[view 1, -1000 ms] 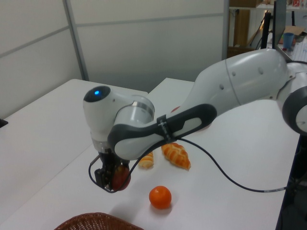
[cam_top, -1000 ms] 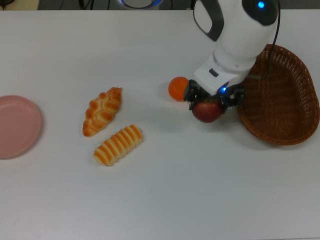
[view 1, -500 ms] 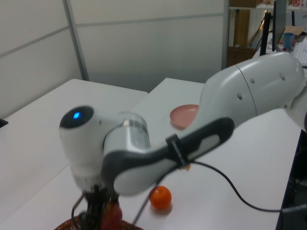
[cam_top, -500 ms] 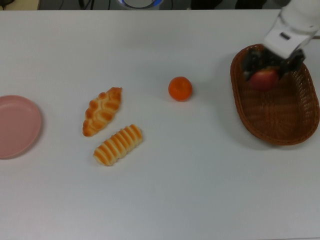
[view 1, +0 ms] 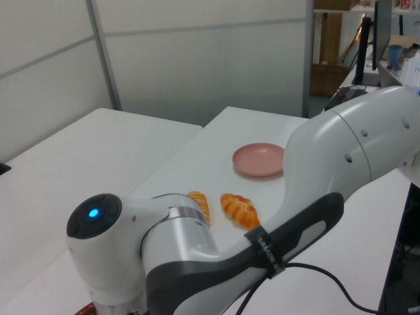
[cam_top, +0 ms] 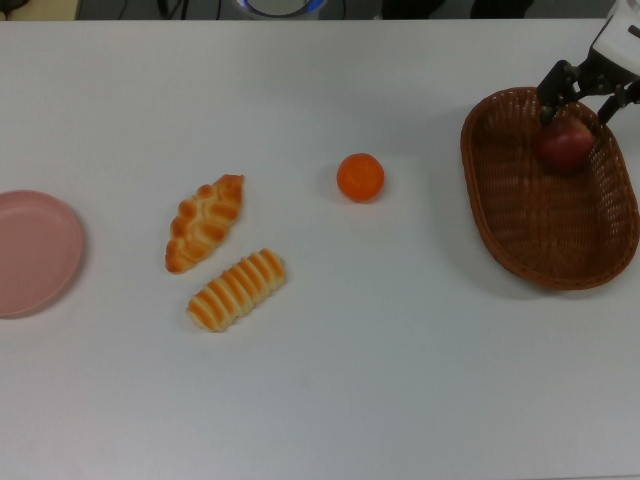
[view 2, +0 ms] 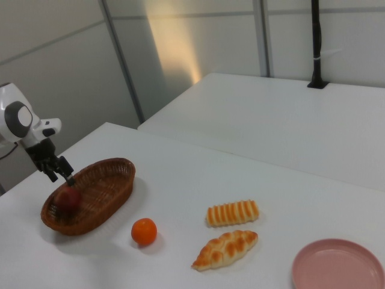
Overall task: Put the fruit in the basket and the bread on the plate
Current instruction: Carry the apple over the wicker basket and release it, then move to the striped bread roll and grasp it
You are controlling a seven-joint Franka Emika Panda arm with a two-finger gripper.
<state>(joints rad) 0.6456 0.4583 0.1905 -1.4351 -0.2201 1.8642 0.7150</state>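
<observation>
White table (cam_top: 400, 380); left view hides the basket (cam_top: 545, 250) holding the apple (cam_top: 565, 143), gripper (cam_top: 590, 95) released.

White table (cam_top: 400, 380) under me; second white table (view 2: 313, 120) beyond gap. Grey panelled wall (view 1: 197, 59) behind. Black pole (view 2: 317, 42) stands on far table.

— What has changed in the last second?
— The gripper (cam_top: 588, 88) carried the red apple (cam_top: 565, 143) from beside the tangerine (cam_top: 360, 177) to the wicker basket (cam_top: 520, 235).
— And now?
— The apple lies in the basket; the fingers have spread and lifted clear of it.
</observation>
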